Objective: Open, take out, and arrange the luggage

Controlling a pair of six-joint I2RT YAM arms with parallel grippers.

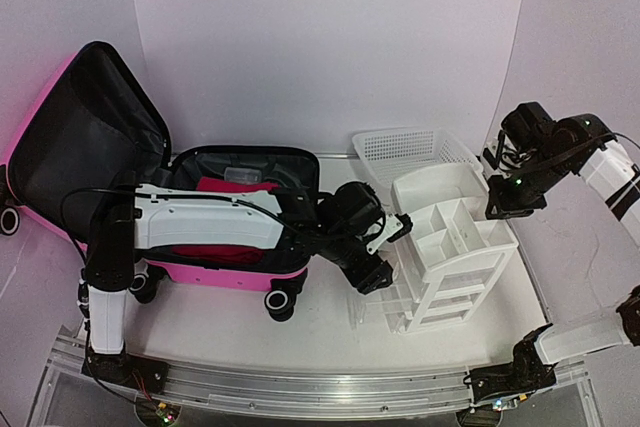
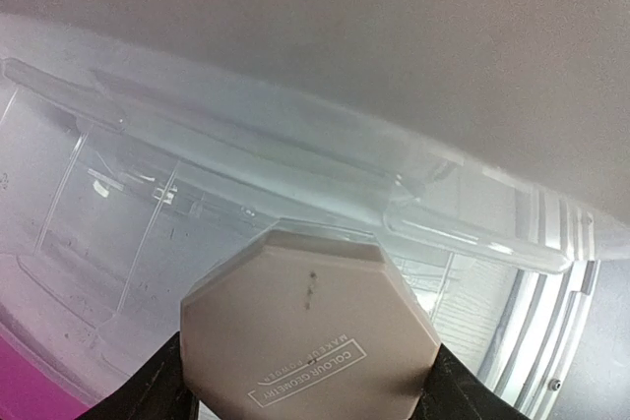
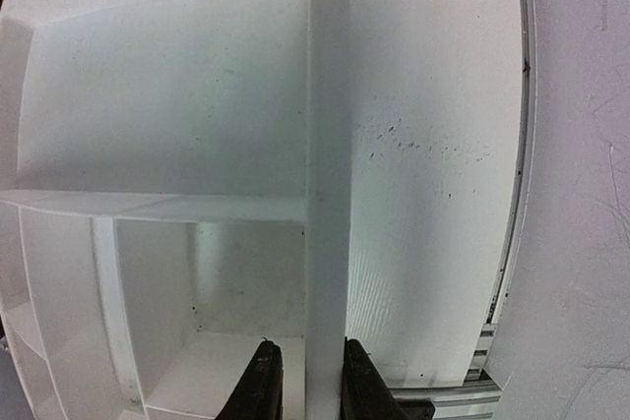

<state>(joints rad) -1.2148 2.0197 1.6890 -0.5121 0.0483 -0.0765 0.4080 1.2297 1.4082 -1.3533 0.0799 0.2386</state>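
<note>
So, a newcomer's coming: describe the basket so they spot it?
From the open pink suitcase on the left, look right to the white organizer. The basket sits behind it, by the back wall. Only its walls are lattice, not solid.

On the beige octagonal compact (image 2: 310,327) in the left end effector (image 2: 307,395) we read, upside down, "COLOUR GEOMETRY" in a thin frame. The smaller line beside it looks like "MAKEUP POWDER".

A white mesh basket (image 1: 400,147) stands at the back of the white table (image 1: 200,325), just behind a white compartmented drawer organizer (image 1: 455,237), and a beige octagonal makeup compact (image 2: 310,331) shows close before a clear plastic container (image 2: 197,174).
</note>
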